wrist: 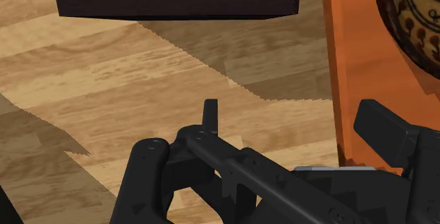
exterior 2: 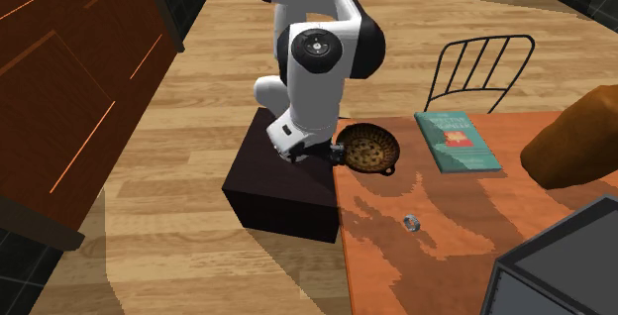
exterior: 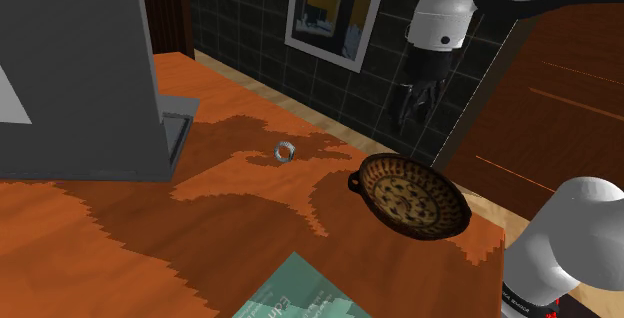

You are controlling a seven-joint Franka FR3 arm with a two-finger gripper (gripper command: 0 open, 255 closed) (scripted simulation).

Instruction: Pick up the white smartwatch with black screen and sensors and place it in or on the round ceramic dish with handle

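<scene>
stand (exterior 2: 282, 189): one dark, plain box on a pale plank floor, under the robot arm in the second exterior view.
book (exterior: 300, 296): one flat rectangle with a teal cover, at the table's near edge.
table (exterior: 120, 256): orange-brown top with wood grain and patchy shadow.
dish (exterior: 412, 198): one round, shallow dish, brown with a dark dotted pattern inside. It has a small loop handle on the side toward the watch, and it sits by the table edge next to the stand.
smartwatch (exterior: 284, 151): one small pale grey band curled in a loop (the screen is too small to make out). It lies on the table between the dish and the grey laptop, apart from both and well away from the gripper.
grey laptop (exterior: 80, 76): one large, open laptop, seen from behind its lid, at the shoulder view's left.
gripper (exterior: 417, 106): black, hanging beside the dish, just off the table edge. It is open.
wall: dark square tiles, with one framed picture (exterior: 330, 11).
chair (exterior 2: 480, 65): one thin dark wire back, beyond the book in the second exterior view.
</scene>
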